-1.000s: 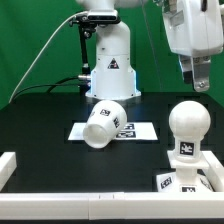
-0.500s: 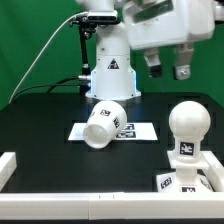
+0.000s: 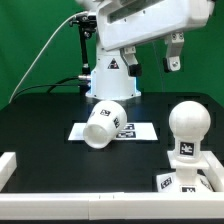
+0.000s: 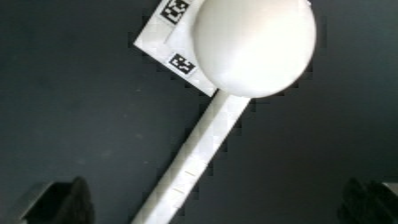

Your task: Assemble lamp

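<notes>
The rounded bulb (image 3: 187,127) stands upright on the flat square base (image 3: 186,181) at the front of the exterior view's right. The tapered shade (image 3: 103,123) lies on its side on the marker board (image 3: 135,131) in the middle of the black table. My gripper (image 3: 151,57) hangs high above the table, behind and between the shade and the bulb, open and empty. In the wrist view the bulb (image 4: 258,45) and a tagged corner of the base (image 4: 166,42) show far below, with my dark fingertips (image 4: 61,202) wide apart at the frame's corners.
The white robot pedestal (image 3: 111,72) stands at the back centre. A low white wall (image 3: 90,206) runs along the table's front and the exterior view's left; a strip of it (image 4: 205,150) shows in the wrist view. A black pole and cable stand behind, to the left.
My gripper has swung from the exterior view's upper right toward the middle and turned, so both fingers now show side by side. The lamp parts have not moved.
</notes>
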Controlling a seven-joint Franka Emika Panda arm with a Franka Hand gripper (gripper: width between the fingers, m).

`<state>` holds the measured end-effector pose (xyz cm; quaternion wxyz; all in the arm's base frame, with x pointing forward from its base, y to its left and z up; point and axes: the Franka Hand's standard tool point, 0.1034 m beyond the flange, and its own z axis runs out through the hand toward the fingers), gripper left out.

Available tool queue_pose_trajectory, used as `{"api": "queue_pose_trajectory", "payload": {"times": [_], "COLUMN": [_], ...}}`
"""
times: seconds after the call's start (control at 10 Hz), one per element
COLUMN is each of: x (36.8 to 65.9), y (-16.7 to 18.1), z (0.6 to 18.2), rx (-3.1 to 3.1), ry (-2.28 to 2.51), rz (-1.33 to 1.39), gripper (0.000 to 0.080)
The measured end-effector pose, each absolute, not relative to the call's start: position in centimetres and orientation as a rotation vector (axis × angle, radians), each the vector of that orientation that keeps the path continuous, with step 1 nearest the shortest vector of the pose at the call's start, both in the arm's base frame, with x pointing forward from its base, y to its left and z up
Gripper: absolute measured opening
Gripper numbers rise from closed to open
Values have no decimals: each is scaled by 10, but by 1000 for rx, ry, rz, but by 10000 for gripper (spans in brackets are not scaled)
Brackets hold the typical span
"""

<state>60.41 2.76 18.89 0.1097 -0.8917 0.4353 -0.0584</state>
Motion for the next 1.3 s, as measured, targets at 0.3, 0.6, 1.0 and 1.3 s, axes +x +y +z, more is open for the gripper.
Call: {"api": "queue_pose_trajectory", "payload": {"times": [0.3,0.6,1.0,1.3], "x": [559,523,519,489], "y": [-10,-40,-36,-89], "z": [142,91,91,91], "rx": [-2853,-3034,-3008,-2932], "ry": [847,548,550,539], "rz": [-152,-269,-150,366], "gripper": [698,698,698,698]}}
